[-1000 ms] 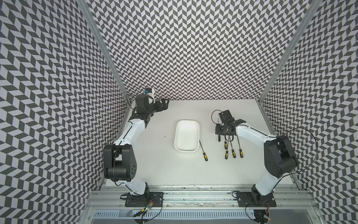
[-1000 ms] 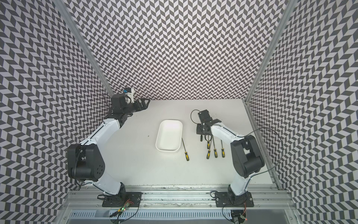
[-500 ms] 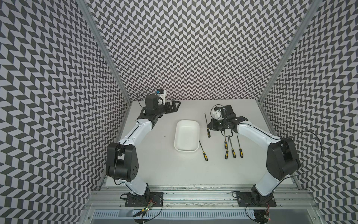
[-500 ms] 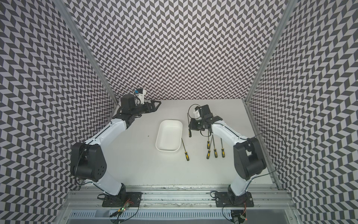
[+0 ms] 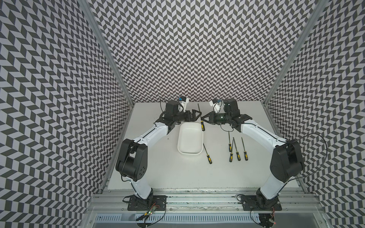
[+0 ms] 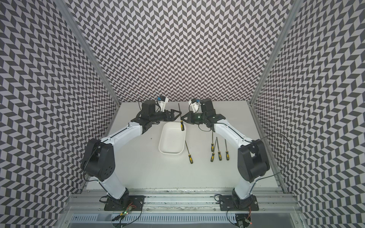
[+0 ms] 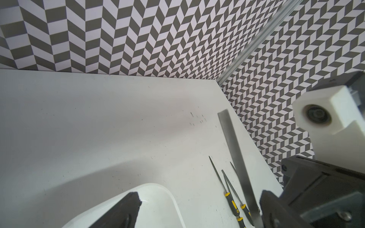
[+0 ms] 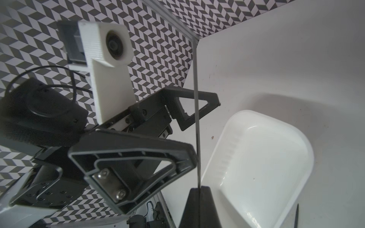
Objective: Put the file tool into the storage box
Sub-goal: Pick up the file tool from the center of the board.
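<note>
- Your right gripper [image 5: 201, 118] was clamped shut on the file tool [image 5: 202, 126], which it held upright by the blade with the yellow-and-black handle hanging low.
- That handle hung over the far right corner of the white storage box [image 5: 190, 157], which lay on the table [image 5: 177, 173] between your arms.
- Your left gripper [image 5: 197, 115] stood wide open and held nothing. Its fingertips were right beside the blade, and you couldn't tell whether they touched it.
- One loose file [image 5: 209, 158] lay just beside the box's right wall.
- Four more files [image 5: 238, 155] lay clustered nearer your right arm, apart from the box.
</note>
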`<action>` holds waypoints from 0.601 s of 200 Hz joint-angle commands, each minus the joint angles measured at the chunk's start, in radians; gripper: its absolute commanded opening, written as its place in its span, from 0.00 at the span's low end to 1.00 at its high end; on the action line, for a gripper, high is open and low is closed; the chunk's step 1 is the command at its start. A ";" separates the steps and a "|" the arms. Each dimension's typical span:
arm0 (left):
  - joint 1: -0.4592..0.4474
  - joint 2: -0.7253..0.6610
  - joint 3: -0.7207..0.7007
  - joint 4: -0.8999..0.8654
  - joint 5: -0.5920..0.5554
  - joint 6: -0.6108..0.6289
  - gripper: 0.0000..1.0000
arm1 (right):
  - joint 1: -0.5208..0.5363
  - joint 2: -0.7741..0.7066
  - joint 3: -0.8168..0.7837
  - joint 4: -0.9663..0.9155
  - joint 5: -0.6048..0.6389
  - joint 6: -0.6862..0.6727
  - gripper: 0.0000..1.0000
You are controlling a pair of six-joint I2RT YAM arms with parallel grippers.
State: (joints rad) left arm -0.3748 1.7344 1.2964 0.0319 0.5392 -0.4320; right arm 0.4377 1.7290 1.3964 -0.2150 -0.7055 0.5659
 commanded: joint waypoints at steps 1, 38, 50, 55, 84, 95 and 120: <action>-0.014 0.011 0.033 0.043 0.020 -0.004 1.00 | 0.024 0.011 0.021 0.077 -0.038 0.022 0.00; -0.029 0.022 0.043 0.052 0.018 -0.001 1.00 | 0.032 0.015 0.022 0.067 -0.030 0.020 0.00; -0.032 0.026 0.045 0.053 0.016 0.000 1.00 | 0.032 0.015 0.023 0.064 -0.028 0.019 0.00; -0.034 0.029 0.046 0.054 0.019 0.003 0.97 | 0.032 0.015 0.024 0.061 -0.026 0.019 0.00; -0.033 0.049 0.064 0.030 0.033 0.014 0.54 | 0.032 0.014 0.025 0.056 -0.019 0.017 0.00; -0.034 0.055 0.071 0.012 0.034 0.017 0.33 | 0.033 0.014 0.024 0.055 -0.013 0.015 0.00; -0.034 0.050 0.080 -0.026 0.017 0.034 0.10 | 0.031 0.004 0.023 0.056 0.000 0.006 0.00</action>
State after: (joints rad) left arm -0.4202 1.7767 1.3479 0.0559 0.5789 -0.4351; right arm 0.4683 1.7473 1.3964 -0.2047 -0.7105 0.5846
